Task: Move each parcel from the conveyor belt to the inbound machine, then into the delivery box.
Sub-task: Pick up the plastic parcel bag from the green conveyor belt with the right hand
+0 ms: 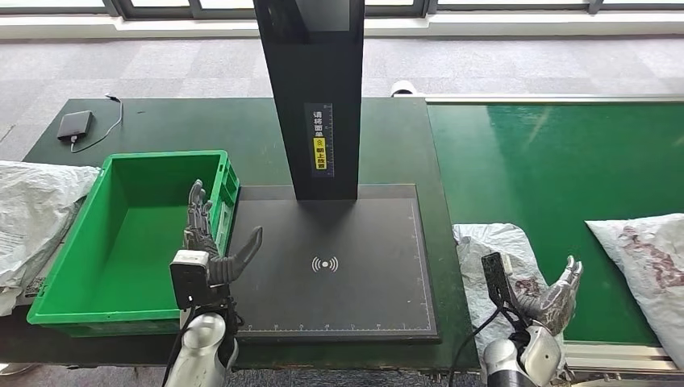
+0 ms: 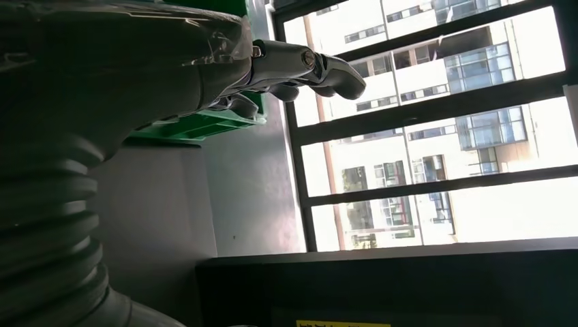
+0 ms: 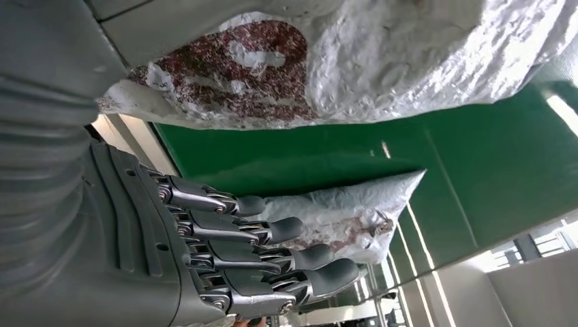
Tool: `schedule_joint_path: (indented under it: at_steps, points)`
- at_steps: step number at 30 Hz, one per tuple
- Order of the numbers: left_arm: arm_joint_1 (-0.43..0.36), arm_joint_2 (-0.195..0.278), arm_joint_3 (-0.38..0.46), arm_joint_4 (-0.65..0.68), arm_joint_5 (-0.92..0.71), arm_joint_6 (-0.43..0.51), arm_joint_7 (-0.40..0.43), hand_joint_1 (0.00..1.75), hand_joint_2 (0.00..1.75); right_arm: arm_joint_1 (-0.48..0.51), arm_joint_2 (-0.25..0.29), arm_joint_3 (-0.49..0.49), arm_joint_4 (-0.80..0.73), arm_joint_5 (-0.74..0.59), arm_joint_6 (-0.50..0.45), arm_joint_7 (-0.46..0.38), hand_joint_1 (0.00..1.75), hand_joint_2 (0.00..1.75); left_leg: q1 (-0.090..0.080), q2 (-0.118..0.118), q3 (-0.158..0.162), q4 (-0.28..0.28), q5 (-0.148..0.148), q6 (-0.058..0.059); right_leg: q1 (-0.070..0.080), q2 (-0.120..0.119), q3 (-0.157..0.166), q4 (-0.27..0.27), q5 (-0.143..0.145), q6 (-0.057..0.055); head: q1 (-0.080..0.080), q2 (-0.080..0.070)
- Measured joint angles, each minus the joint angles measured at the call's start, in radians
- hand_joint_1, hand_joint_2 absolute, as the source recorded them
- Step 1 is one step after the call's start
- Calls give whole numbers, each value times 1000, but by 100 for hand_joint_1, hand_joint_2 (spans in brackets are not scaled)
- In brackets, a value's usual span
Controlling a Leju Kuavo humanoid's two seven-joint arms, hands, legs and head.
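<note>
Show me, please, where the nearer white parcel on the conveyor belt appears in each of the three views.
Head view: the nearer white parcel lies lower right, at the belt's near edge, beside the right hand.
Left wrist view: not in it.
Right wrist view: it spans the top, past the fingers.
Shared landmark: the green conveyor belt.

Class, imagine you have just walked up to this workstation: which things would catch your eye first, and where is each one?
The tall black inbound machine stands at the centre, its flat scan plate bare in front of it. To its left sits a bright green delivery box with nothing visible inside, the left hand raised open by its near corner. On the right, white crumpled parcels lie at the green conveyor belt, beside the open right hand.
</note>
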Motion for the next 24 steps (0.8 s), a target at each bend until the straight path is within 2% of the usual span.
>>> schedule_joint_path:
  at_steps: [8,19,23,24]
  points:
    - [5,0,8,-11,0,-5,0,0,175,-5,-27,0,80,33,67,86,0,175,0,0,0,0,0,0,0,0,0,0,0,0,0,0]
    - [24,0,21,-37,0,-8,0,0,175,-36,-60,19,191,46,135,162,0,175,0,0,0,0,0,0,0,0,0,0,0,0,0,0]
    - [26,0,23,-41,0,-9,0,0,175,-46,-67,24,216,47,149,164,173,175,0,0,0,0,0,0,0,0,0,0,0,0,0,0]
    - [26,0,24,-41,0,-9,0,0,175,-49,-69,26,224,47,159,166,175,175,0,0,0,0,0,0,0,0,0,0,0,0,0,0]
